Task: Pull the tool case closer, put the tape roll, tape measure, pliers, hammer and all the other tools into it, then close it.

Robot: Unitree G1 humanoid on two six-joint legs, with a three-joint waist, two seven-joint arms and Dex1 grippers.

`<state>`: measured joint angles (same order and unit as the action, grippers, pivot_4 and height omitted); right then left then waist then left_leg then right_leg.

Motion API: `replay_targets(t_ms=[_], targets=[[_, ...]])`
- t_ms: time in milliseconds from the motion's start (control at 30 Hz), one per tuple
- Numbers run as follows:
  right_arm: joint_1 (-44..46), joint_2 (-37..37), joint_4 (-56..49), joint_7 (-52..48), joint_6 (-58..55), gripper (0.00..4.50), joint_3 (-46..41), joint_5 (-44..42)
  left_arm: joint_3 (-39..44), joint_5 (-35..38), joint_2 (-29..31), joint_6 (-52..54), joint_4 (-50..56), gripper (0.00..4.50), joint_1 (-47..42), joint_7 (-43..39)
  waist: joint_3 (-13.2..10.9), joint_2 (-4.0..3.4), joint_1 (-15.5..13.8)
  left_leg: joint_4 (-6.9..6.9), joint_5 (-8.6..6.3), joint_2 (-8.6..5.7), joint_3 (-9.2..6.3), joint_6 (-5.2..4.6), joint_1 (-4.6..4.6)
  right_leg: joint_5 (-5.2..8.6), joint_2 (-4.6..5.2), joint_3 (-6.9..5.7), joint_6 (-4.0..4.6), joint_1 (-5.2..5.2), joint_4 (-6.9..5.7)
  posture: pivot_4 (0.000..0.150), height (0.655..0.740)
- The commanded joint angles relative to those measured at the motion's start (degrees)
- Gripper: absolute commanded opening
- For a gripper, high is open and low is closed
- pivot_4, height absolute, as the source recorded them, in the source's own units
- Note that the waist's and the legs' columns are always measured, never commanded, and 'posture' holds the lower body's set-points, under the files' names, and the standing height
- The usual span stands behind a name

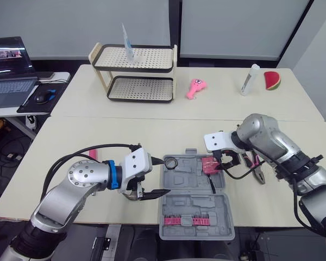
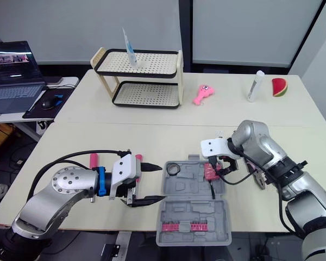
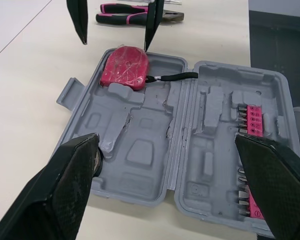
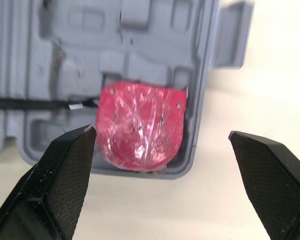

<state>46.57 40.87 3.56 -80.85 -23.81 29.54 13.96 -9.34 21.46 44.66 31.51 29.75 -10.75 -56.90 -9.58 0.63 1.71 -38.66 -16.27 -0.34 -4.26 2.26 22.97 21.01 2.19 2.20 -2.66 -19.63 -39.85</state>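
The right tool [image 4: 161, 132] hangs wide open, empty, over the pink tape measure [image 4: 140, 125] in the grey plastic case [image 1: 185, 179], and the pink-handled metal pliers [image 3: 121, 19] on the bench [image 1: 98, 130] beside it look hard and heavy, so grab the handles.

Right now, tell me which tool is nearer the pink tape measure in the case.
Right. The right tool hovers over the tape measure at the right end of the tool case; the left tool is at its left edge.

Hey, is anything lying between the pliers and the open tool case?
Nothing visible does. The pliers lie on bare table just past the case end holding the tape measure; the right gripper hangs open over it.
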Motion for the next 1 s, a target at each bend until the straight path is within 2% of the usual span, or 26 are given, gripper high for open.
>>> replay_targets(t_ms=[33,133,167,367,533,800,1000], targets=[[-3.4,0.7,-6.3,1.6,0.5,4.49,-6.7,-5.7,1.5,2.2,-0.3,0.6,2.3,4.50,0.0,0.1,0.0,0.00,0.0,-0.01,0.00,0.00,-0.01,0.00,0.00,0.00,0.00,0.01,0.00,0.02,0.00,0.150,0.7290],[-8.0,0.9,-10.0,3.3,-0.8,4.49,-11.0,-9.8,2.2,3.7,-0.4,1.0,2.3,4.50,-0.1,0.2,0.0,0.00,0.0,-0.02,0.00,0.00,-0.01,0.00,0.01,0.00,0.00,0.01,0.00,0.02,-0.01,0.150,0.7290],[-9.7,1.2,-11.2,3.9,-1.2,4.31,-12.1,-10.8,2.4,4.1,-0.4,1.1,2.3,4.50,-0.1,0.2,0.0,0.00,-0.1,-0.02,0.00,0.00,-0.01,0.00,0.01,0.00,0.01,0.01,0.00,0.02,-0.01,0.150,0.7290],[-16.4,1.4,-14.5,7.9,-1.1,2.56,-15.0,-13.9,2.7,5.8,-0.1,1.5,2.2,4.50,-0.3,-0.1,0.0,0.00,0.0,-0.03,-0.01,0.00,-0.02,-0.01,0.00,0.00,0.00,0.04,0.00,0.04,-0.01,0.150,0.7290],[-19.1,1.5,-13.7,10.4,1.4,1.76,-15.4,-14.7,2.7,6.1,0.4,1.2,2.0,4.50,-0.4,-0.5,0.0,0.01,0.0,-0.03,-0.01,0.00,0.01,-0.01,0.00,0.00,-0.02,0.04,0.00,0.04,0.00,0.150,0.7290],[-20.1,1.2,-10.5,12.9,3.5,0.81,-15.0,-14.6,2.8,6.3,0.8,1.2,1.8,4.50,-0.6,-0.7,0.0,0.01,0.0,-0.03,0.00,-0.01,0.01,-0.01,0.00,0.00,-0.02,0.05,0.00,0.05,0.00,0.150,0.7290],[-22.2,-1.1,-4.6,16.6,8.7,0.81,-16.8,-15.6,2.5,6.3,0.7,1.6,1.8,4.50,-1.5,-0.5,0.0,0.02,0.0,-0.03,0.00,0.00,0.02,-0.01,0.00,0.00,-0.03,0.06,0.00,0.06,0.00,0.150,0.7290]])
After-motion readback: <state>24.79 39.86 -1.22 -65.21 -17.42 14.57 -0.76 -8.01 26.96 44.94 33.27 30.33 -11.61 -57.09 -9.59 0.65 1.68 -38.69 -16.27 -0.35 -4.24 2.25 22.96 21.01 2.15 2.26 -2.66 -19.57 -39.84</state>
